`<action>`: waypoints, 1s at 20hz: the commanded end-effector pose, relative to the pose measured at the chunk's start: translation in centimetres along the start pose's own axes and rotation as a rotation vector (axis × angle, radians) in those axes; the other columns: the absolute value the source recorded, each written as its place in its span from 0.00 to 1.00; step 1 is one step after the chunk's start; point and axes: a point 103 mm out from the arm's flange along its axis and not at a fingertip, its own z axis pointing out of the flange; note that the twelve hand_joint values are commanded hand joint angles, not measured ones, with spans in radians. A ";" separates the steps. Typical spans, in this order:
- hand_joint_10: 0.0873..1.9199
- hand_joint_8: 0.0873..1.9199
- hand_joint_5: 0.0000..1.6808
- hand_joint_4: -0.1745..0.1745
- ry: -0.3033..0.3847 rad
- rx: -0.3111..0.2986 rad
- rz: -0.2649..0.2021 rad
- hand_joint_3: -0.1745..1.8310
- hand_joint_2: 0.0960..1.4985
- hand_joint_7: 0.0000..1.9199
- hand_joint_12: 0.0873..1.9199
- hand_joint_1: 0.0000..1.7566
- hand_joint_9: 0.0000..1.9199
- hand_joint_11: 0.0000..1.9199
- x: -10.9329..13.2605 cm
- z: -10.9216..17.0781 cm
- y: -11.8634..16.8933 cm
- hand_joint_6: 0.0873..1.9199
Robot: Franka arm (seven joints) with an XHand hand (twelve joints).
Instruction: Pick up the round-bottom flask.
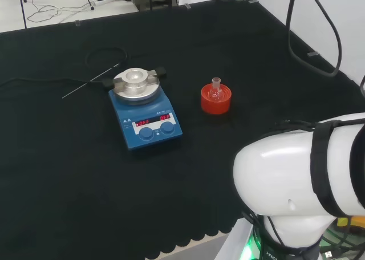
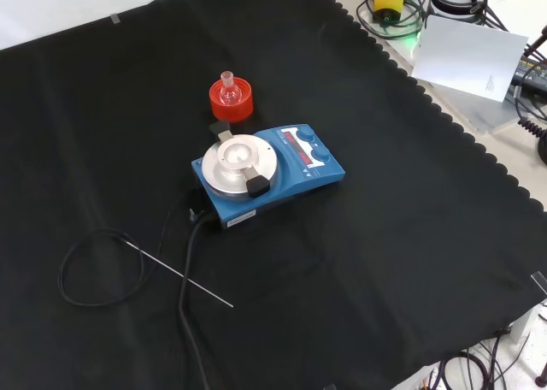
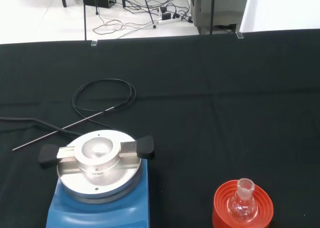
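Round-bottom flask (image 1: 216, 89) is parked neck-up in a red ribbed ring stand (image 1: 216, 100), which makes sense since a round belly would just roll off across the black cloth (image 1: 68, 174) otherwise. The ring cups the bulb and leaves the short neck poking out the top, so that neck looks like the obvious place to grab. It's clear glass and I can't tell if anything's in it.

In the head view it sits just to the right of a blue magnetic stirrer hotplate (image 1: 145, 114), close but not touching. In the front view the same pair line up with the flask farther off, just beyond the stirrer's round metal top plate (image 2: 239, 165). That plate has a metal block with black handles on it.

A thin metal probe rod (image 2: 179, 274) lies flat on the cloth on the stirrer's other side, with its black cable (image 2: 85, 266) looped beyond it, well away from the flask, so I'd say it won't snag anything.

As for the hand, I can't tell what its fingers are doing. The wrist view looks across the bench from well back, with the flask and stand low in the picture, so my guess is the approach hasn't really started. Main risk I'd call: knocking the stirrer on the way down, or dragging the stand along if the bulb sticks in it.
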 end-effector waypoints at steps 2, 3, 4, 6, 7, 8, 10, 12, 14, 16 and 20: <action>0.37 0.35 0.21 0.48 -0.011 -0.009 -0.006 0.34 0.73 0.13 0.70 0.17 0.21 0.06 0.0 0.0 0.1 0.20; 0.34 0.32 0.22 0.49 -0.004 -0.009 -0.002 0.31 0.76 0.09 0.70 0.14 0.17 0.03 -0.3 0.0 0.1 0.19; 0.33 0.30 0.22 0.49 0.000 -0.010 -0.001 0.29 0.78 0.08 0.70 0.12 0.16 0.01 -0.5 0.0 0.2 0.18; 0.32 0.29 0.22 0.49 0.001 -0.009 0.001 0.28 0.79 0.06 0.70 0.11 0.15 0.00 -0.6 0.0 0.2 0.17; 0.32 0.29 0.23 0.49 -0.003 -0.009 0.001 0.28 0.79 0.06 0.70 0.11 0.15 0.00 -0.6 0.0 0.2 0.17; 0.32 0.29 0.23 0.49 -0.005 -0.009 0.003 0.28 0.79 0.06 0.70 0.11 0.15 0.00 -0.6 0.1 0.2 0.17; 0.32 0.29 0.23 0.49 -0.009 -0.003 0.008 0.27 0.79 0.06 0.70 0.11 0.15 0.00 -0.5 0.5 0.4 0.17; 0.32 0.29 0.23 0.49 -0.006 0.009 0.017 0.27 0.79 0.06 0.70 0.11 0.15 0.00 -0.8 1.2 0.5 0.17; 0.32 0.29 0.23 0.49 -0.001 0.022 0.031 0.27 0.79 0.06 0.70 0.11 0.15 0.00 -1.3 2.0 0.8 0.17; 0.32 0.29 0.23 0.49 0.010 0.032 0.052 0.27 0.79 0.06 0.70 0.11 0.15 0.00 -2.1 2.8 1.2 0.17; 0.31 0.28 0.23 0.49 0.032 0.046 0.088 0.26 0.79 0.07 0.70 0.12 0.15 0.00 -3.4 4.3 2.2 0.16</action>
